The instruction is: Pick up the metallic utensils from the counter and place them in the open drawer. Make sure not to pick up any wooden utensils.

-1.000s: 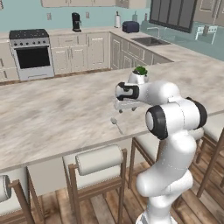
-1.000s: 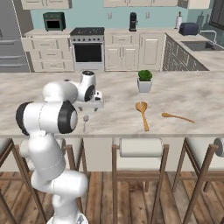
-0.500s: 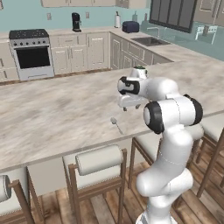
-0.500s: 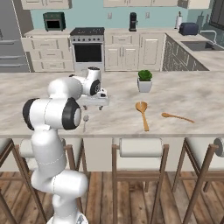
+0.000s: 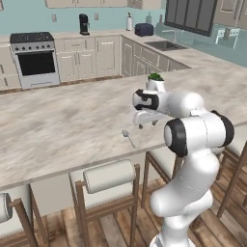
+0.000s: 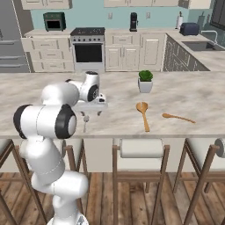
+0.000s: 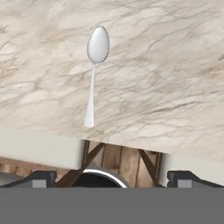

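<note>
A small grey metal spoon [image 7: 94, 70] lies on the beige counter [image 7: 166, 65] close to its near edge, bowl pointing away from the edge. It also shows in both base views, spoon [image 5: 128, 137] and spoon [image 6: 86, 121]. My gripper [image 7: 111, 177] hovers open just above and beside it, holding nothing; the hand [image 5: 147, 121] hangs over the counter [image 5: 58, 125] right of the spoon. Further right lie the long wooden spoon [image 6: 143, 113] and the smaller orange-tan wooden spoon. The open drawer is out of view.
A potted plant [image 6: 145, 81] stands in a white pot behind the wooden spoon, plant [image 5: 155, 82]. Bar stools [image 6: 140, 148] line the near counter edge below the utensils. Stove and cabinets stand along the far wall.
The hand has come toward the near counter edge and lower, closer to the metal spoon. Its jaws stayed open. The utensils have not moved.
</note>
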